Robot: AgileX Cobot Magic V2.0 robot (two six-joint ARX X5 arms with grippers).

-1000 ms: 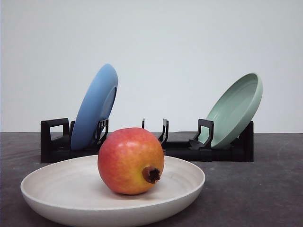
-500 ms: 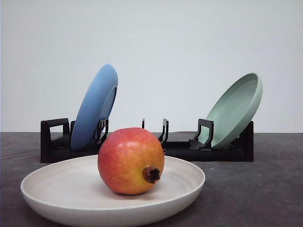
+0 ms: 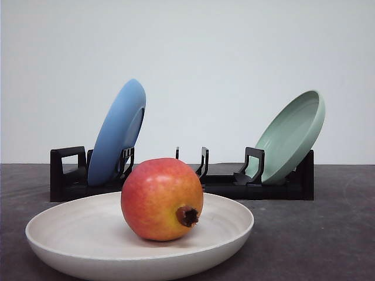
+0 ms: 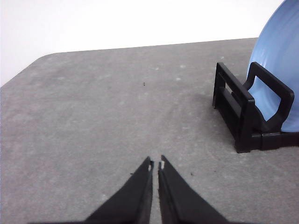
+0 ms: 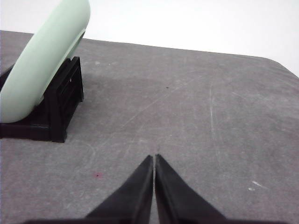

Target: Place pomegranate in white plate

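Resting in middle of wide matte off-white round plate (image 3: 70, 234): round red-to-yellow pomegranate (image 3: 161, 199), dark crown stub facing front-right. Behind plate, black slotted dish rack (image 3: 64, 175) on grey table (image 3: 316, 234); blue plate (image 3: 117, 132) leaning at rack's left end, pale green plate (image 3: 293, 134) at right end. Left gripper (image 4: 155, 164) clenched, empty, above bare table beside rack. Right gripper (image 5: 153, 158) clenched, empty, above table near green plate.

The front camera sits low and close, facing forward past the white plate (image 3: 70, 257) toward the black dish rack (image 3: 181, 184). Each wrist camera looks down over its closed fingertips at grey table (image 4: 103, 102); the left shares the blue plate (image 4: 280, 70), the right the pale green plate (image 5: 44, 58).
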